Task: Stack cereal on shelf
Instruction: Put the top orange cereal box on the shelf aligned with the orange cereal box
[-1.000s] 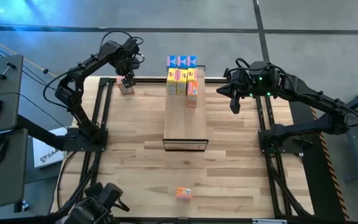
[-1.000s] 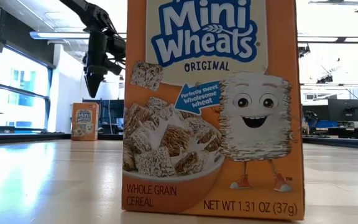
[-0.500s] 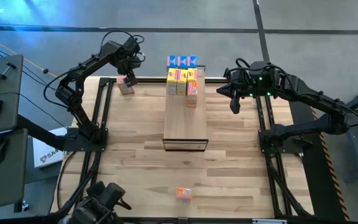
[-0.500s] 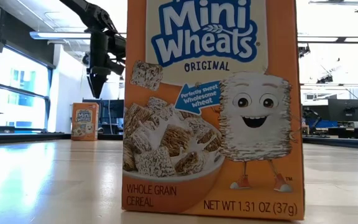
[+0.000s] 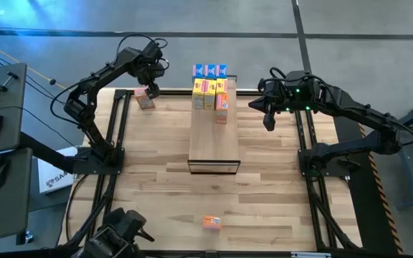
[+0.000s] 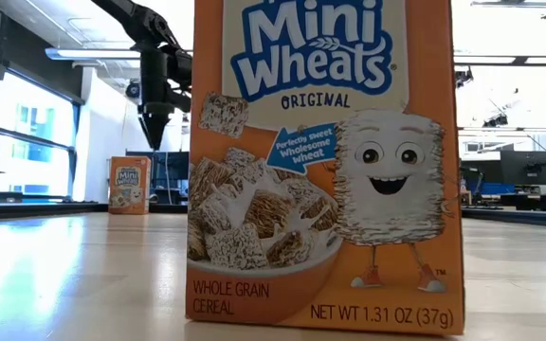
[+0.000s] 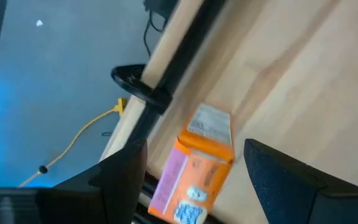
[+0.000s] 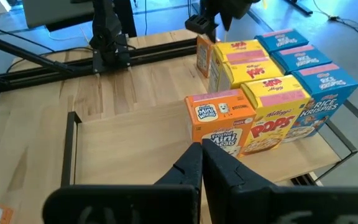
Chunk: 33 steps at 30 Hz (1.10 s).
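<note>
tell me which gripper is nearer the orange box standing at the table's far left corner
Left. The left gripper hangs open just above that orange box; the right gripper is shut, to the right of the shelf.

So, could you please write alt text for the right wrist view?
An orange cereal box stands on the light wood shelf, in front of yellow boxes and blue boxes. The right end effector is shut in the foreground. The wooden table lies beyond.

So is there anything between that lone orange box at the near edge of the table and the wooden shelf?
No. In the high view, only bare slatted tabletop lies between the orange box and the shelf.
</note>
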{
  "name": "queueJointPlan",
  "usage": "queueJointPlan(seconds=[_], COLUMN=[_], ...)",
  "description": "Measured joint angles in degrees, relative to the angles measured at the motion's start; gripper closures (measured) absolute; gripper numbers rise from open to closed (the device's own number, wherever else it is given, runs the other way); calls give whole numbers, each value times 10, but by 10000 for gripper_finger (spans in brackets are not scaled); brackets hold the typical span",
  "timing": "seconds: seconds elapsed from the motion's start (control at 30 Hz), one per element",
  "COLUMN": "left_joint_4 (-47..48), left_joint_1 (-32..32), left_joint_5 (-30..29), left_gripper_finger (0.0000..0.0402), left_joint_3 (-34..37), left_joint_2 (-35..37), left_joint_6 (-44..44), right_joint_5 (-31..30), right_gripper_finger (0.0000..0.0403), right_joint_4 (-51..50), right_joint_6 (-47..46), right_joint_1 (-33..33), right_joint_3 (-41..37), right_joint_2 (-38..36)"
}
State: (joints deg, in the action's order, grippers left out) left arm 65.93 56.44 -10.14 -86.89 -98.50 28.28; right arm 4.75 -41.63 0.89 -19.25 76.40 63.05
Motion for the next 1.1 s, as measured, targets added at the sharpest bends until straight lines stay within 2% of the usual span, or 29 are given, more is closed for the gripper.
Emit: queueJointPlan(seconds=[0.13, 0.23, 0.47, 0.63, 0.73, 0.97, 1.1], left_joint_4=[15, 30, 35, 38, 38, 33, 20], left_joint_1=[0, 0, -2, -3, -2, 10, 10], left_joint_5=[16, 46, 39, 3, -25, -25, -48], left_gripper_finger=[147, 135, 56, 15, 10, 9, 9], left_joint_3=[0, 0, 0, 0, 0, 33, 56], left_joint_2=[0, 0, 0, 0, 0, 2, 1], left_joint_6=[15, 37, 34, 19, 47, 70, 80], right_joint_5=[0, 0, 0, 0, 0, 0, 0], right_gripper_finger=[403, 402, 402, 402, 402, 402, 402], right_joint_4=[1, 2, 3, 3, 3, 3, 3], right_joint_6=[5, 5, 6, 1, 1, 0, 0], right_joint_1=[0, 0, 0, 0, 0, 0, 0], right_joint_3=[0, 0, 0, 0, 0, 0, 0], right_joint_2=[8, 13, 12, 12, 12, 12, 12])
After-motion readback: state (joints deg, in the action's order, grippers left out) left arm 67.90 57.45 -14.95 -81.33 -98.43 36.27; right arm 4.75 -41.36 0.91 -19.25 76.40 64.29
